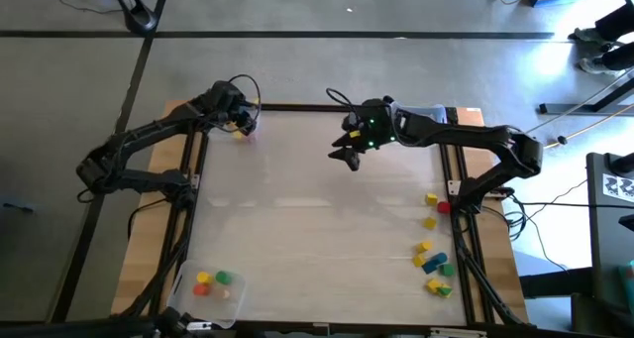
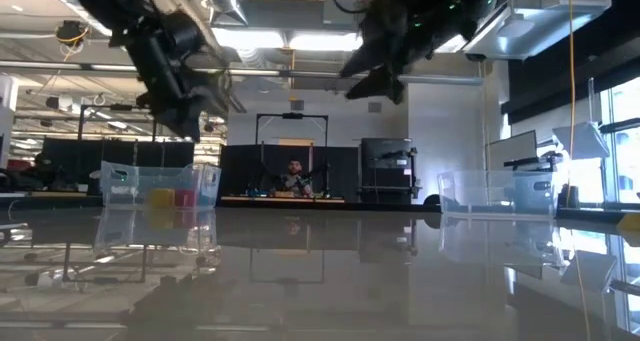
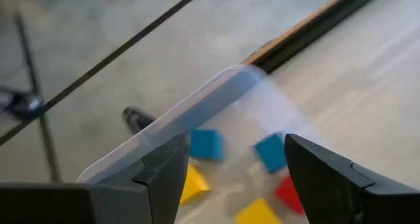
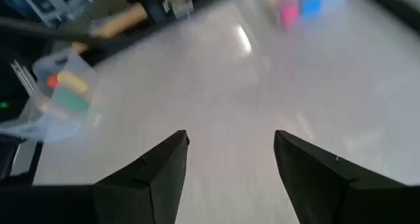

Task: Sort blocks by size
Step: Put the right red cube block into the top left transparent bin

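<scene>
A clear tray (image 3: 197, 109) stands at the table's far left corner and holds two blue blocks (image 3: 207, 145), two yellow blocks (image 3: 193, 183) and a red one (image 3: 289, 192). My left gripper (image 3: 233, 152) hovers open just above this tray (image 1: 248, 132), with nothing between its fingers. My right gripper (image 1: 347, 158) hangs open and empty over the table's far middle (image 4: 230, 142). Several loose blocks (image 1: 434, 264) in yellow, red, blue and green lie on the table near its right edge.
A second clear tray (image 1: 236, 296) at the near left corner holds yellow, green and orange blocks (image 1: 213, 279). The low view shows another clear tray (image 2: 490, 193) at the far right. The table's middle (image 1: 317, 229) is bare between the arms.
</scene>
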